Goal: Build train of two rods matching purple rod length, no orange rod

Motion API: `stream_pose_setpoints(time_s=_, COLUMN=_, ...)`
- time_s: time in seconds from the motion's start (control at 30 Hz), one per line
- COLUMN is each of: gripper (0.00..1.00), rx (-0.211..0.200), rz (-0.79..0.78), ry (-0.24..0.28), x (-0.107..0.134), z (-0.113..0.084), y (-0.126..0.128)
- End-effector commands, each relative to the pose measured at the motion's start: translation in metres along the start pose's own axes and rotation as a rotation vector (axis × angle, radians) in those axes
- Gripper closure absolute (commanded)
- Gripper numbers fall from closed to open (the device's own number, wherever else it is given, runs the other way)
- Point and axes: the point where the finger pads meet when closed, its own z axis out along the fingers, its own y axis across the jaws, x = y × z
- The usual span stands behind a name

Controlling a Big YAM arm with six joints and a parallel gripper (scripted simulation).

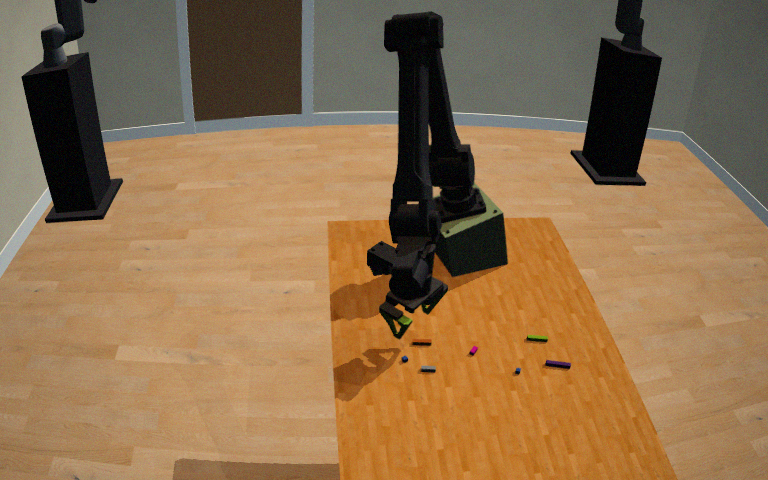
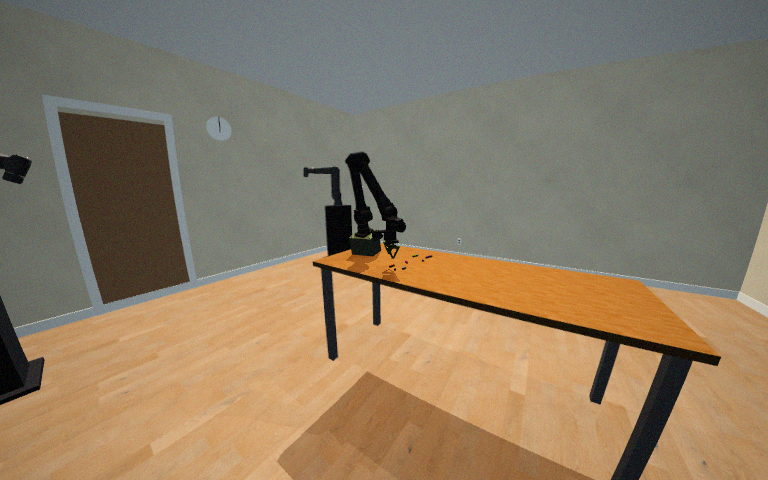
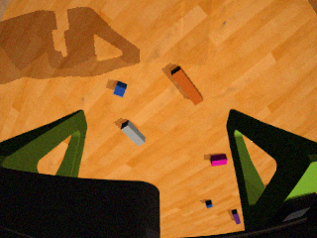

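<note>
My gripper [image 1: 415, 322] [image 3: 157, 117] is wide open and empty, above the table near its left edge in the top view. Below it lie an orange rod [image 1: 421, 342] [image 3: 187, 85], a blue rod [image 1: 404, 359] [image 3: 120, 89] and a grey rod [image 1: 428, 369] [image 3: 133, 133]. A magenta rod [image 1: 474, 350] [image 3: 218, 160] lies right of them, turned askew. Further right are a second blue rod [image 1: 517, 371] [image 3: 208, 203], a lime rod [image 1: 536, 338] and a purple rod [image 1: 557, 364] [image 3: 236, 217]. All rods lie apart on the table. The lime rod is not visible in the wrist view.
The arm's green base block [image 1: 475, 243] [image 2: 365, 245] stands at the back of the wooden table [image 1: 481, 430] [image 2: 538, 288]. The table's left edge in the top view is close to the first blue rod. Two black pedestals [image 1: 67, 135] [image 1: 620, 113] stand on the floor away from the table.
</note>
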Motion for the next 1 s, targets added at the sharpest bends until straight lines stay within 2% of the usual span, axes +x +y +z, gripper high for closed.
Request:
stream_pose_setpoints(time_s=0.0, gripper=0.0, rx=-0.016, rz=0.025, ry=0.004, x=0.0, z=-0.005, y=0.008)
stream_pose_setpoints(time_s=0.07, gripper=0.0, rx=-0.015, rz=0.013, ry=0.005, x=0.004, z=-0.005, y=0.009)
stream_pose_setpoints(time_s=0.1, gripper=0.0, rx=-0.021, rz=-0.042, ry=0.008, x=0.015, z=-0.007, y=0.015)
stream_pose_setpoints(time_s=0.17, gripper=0.0, rx=-0.021, rz=-0.042, ry=0.008, x=0.015, z=-0.007, y=0.015)
stream_pose_setpoints(time_s=0.23, gripper=0.0, rx=-0.018, rz=-0.179, ry=0.007, x=0.04, z=-0.007, y=0.014)
stream_pose_setpoints(time_s=0.33, gripper=0.0, rx=-0.018, rz=-0.179, ry=0.011, x=0.04, z=-0.007, y=0.013)
stream_pose_setpoints(time_s=0.37, gripper=0.0, rx=-0.018, rz=-0.287, ry=0.008, x=0.06, z=-0.007, y=0.011)
stream_pose_setpoints(time_s=0.47, gripper=0.0, rx=-0.017, rz=-0.287, ry=0.011, x=0.06, z=-0.007, y=0.011)
stream_pose_setpoints(time_s=0.5, gripper=0.0, rx=-0.019, rz=-0.407, ry=0.009, x=0.083, z=-0.007, y=0.007)
stream_pose_setpoints(time_s=0.6, gripper=0.0, rx=-0.017, rz=-0.407, ry=0.012, x=0.083, z=-0.007, y=0.007)
stream_pose_setpoints(time_s=0.63, gripper=0.0, rx=-0.013, rz=-0.382, ry=0.006, x=0.074, z=-0.005, y=0.012)
stream_pose_setpoints(time_s=0.67, gripper=0.0, rx=-0.02, rz=-0.528, ry=0.008, x=0.106, z=-0.007, y=0.002)
stream_pose_setpoints(time_s=0.8, gripper=0.0, rx=-0.018, rz=-0.528, ry=0.013, x=0.106, z=-0.007, y=0.001)
stream_pose_setpoints(time_s=0.83, gripper=0.0, rx=-0.013, rz=-0.502, ry=0.007, x=0.097, z=-0.005, y=0.007)
stream_pose_setpoints(time_s=0.87, gripper=0.0, rx=-0.022, rz=-0.635, ry=0.008, x=0.126, z=-0.008, y=-0.004)
stream_pose_setpoints(time_s=0.97, gripper=0.0, rx=-0.02, rz=-0.635, ry=0.012, x=0.127, z=-0.008, y=-0.005)
